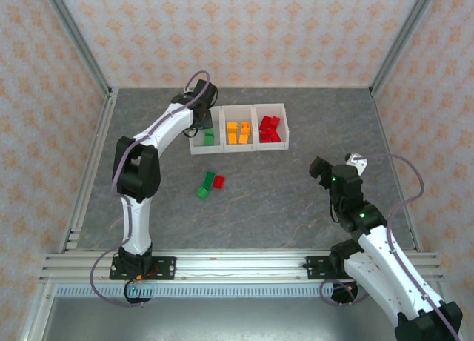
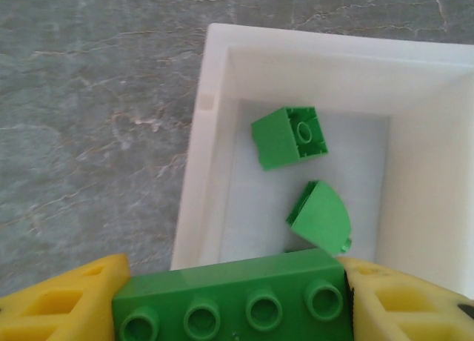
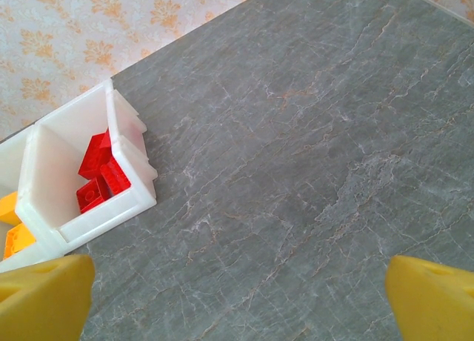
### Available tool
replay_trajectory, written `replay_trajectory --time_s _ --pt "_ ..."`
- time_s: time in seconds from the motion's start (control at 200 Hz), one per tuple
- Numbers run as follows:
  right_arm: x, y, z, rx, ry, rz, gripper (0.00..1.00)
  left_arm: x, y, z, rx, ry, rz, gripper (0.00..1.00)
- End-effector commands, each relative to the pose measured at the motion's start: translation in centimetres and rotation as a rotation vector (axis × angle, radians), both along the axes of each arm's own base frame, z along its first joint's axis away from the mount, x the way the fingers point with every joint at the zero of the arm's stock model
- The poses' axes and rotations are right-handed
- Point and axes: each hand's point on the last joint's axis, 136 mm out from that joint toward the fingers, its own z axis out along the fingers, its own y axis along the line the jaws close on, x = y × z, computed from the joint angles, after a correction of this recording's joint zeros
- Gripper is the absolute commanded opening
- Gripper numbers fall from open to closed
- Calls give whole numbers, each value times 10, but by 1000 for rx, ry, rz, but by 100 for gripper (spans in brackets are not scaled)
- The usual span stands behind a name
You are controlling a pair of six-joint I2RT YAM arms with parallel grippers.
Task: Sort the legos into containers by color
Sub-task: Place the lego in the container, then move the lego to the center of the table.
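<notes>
- Left gripper [image 2: 235, 282] is clamped on a long green brick [image 2: 233, 304]. Four studs face up, and it is pinched end to end between the yellow fingers [image 2: 59, 304].
- The held brick hangs over the left side of the left bin [image 2: 215, 74].
- Inside the left bin are a green cube [image 2: 289, 137] and a curved green piece [image 2: 320, 216], close together but not touching.
- Bins [image 1: 238, 107] are three in a row toward the far side of the table [image 1: 296, 207].
- Mid bin [image 1: 238, 110] holds the orange bricks [image 1: 238, 132].
- Right bin [image 3: 133, 133] holds the red bricks [image 3: 100, 174].
- Loose pieces lie well in front of the left bin: two green bricks [image 1: 209, 179] and one red brick [image 1: 219, 181]. The red one is right beside the green one nearer the bins.
- Right gripper [image 3: 241, 270] has its jaws spread wide with nothing between them. It is over bare table, to the right of the bins and nearer the arm bases.
</notes>
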Motion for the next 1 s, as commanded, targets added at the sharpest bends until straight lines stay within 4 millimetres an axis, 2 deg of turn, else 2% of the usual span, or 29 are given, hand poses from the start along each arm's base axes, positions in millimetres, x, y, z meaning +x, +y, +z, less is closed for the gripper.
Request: replay_trajectory --time_s 0.0,0.315,0.516,0.606,0.811,0.996 --pt "0 0 3 -6 -8 1 100 11 -19 1 -51 -6 -69 50" --pt "1 0 1 -12 -1 0 100 41 -19 -4 -39 -27 -58 55" --pt "0 -1 2 -13 -1 -1 100 57 -13 -9 4 -31 -44 73" --pt "0 -1 3 -11 -3 -2 100 62 -13 -13 17 -36 -44 76" --pt "0 -1 3 -10 -2 0 100 67 -10 -15 37 -50 -38 78" --pt "0 -1 3 -9 -3 0 100 67 -8 -2 40 -76 -29 79"
